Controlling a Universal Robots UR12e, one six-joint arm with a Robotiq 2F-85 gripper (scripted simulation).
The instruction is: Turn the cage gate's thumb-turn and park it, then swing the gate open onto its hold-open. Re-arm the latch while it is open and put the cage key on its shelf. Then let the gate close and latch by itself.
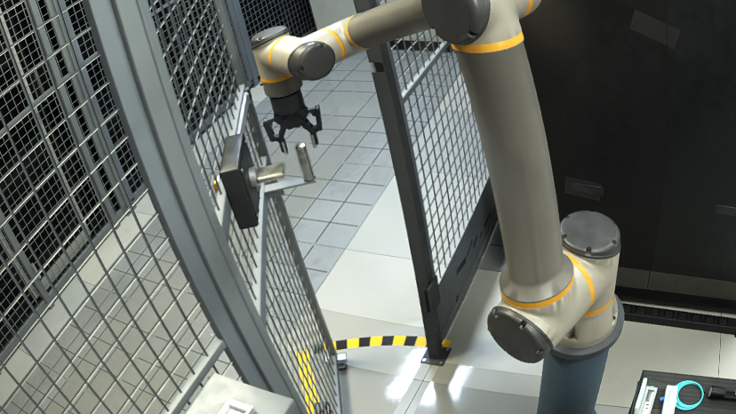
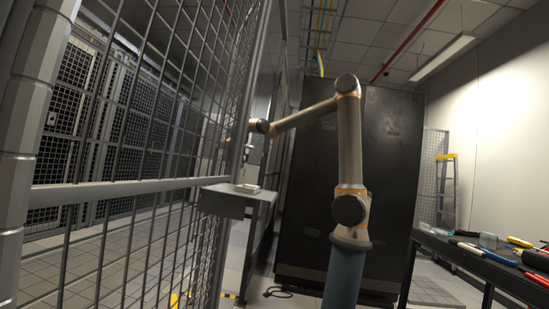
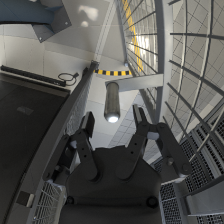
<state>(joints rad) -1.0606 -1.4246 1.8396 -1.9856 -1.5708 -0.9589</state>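
The gate's upright steel handle pin (image 1: 305,161) (image 3: 112,101) stands on a flat bracket jutting from the swung-open mesh gate (image 1: 278,241), and my gripper (image 1: 292,135) (image 3: 113,121) hangs open just above its top, holding nothing. Beside the bracket sits the dark latch box (image 1: 239,180) with its silver thumb-turn (image 1: 267,173). Seen from the second side camera, the gripper (image 2: 246,151) is small against the gate edge. A small shelf (image 2: 236,198) carries a pale tray (image 2: 247,188); I cannot make out the key.
The dark fixed post and mesh panel (image 1: 427,169) stand right of the gripper. A yellow-black striped strip (image 1: 381,341) marks the floor below. A black server cabinet (image 2: 343,189) lies behind the arm, and a tool table (image 2: 484,253) sits far right.
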